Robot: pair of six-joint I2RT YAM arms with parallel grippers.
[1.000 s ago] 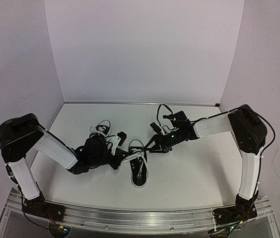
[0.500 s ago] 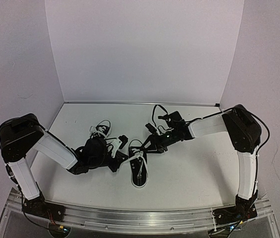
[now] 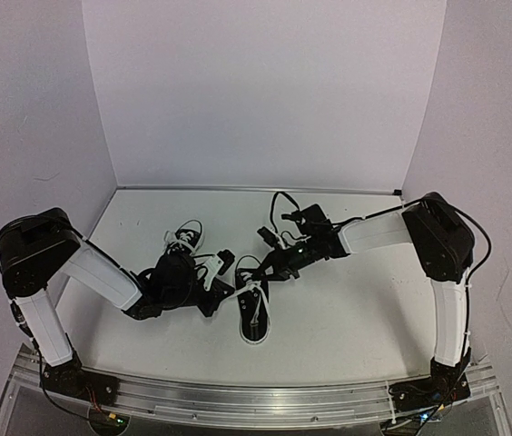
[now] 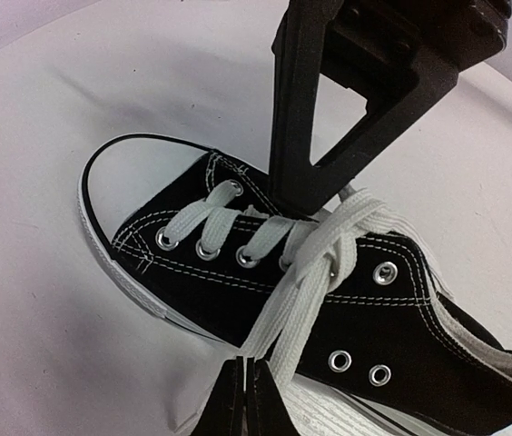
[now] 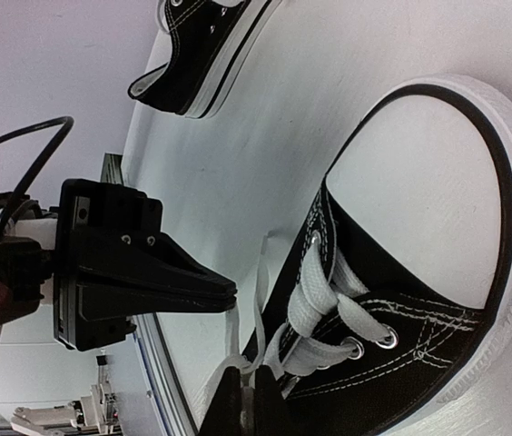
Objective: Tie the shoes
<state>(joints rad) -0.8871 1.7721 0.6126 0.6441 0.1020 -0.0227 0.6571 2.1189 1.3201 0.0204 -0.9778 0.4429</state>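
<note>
One of the shoes (image 3: 255, 313), black canvas with white toe cap and white laces, lies near the table's middle. The other shoe (image 3: 184, 238) lies further back on the left. My left gripper (image 3: 229, 286) is at the near shoe's left side. In the left wrist view this gripper (image 4: 244, 365) is shut on two strands of white lace (image 4: 303, 295) pulled sideways off the shoe (image 4: 238, 272). My right gripper (image 3: 259, 275) comes in from the right over the shoe's toe end. In its wrist view the right gripper (image 5: 250, 386) is shut on a lace strand (image 5: 238, 350) beside the shoe (image 5: 419, 300).
Both arms' fingers crowd close together over the near shoe; the left gripper's black fingers (image 5: 161, 286) point at my right fingertips. The second shoe (image 5: 203, 50) lies behind them. White walls close the table's back and sides. An aluminium rail (image 3: 256, 395) runs along the front edge.
My right gripper has moved left and down to the near shoe and closed on a lace strand. The left gripper has stayed shut on its laces without moving.
</note>
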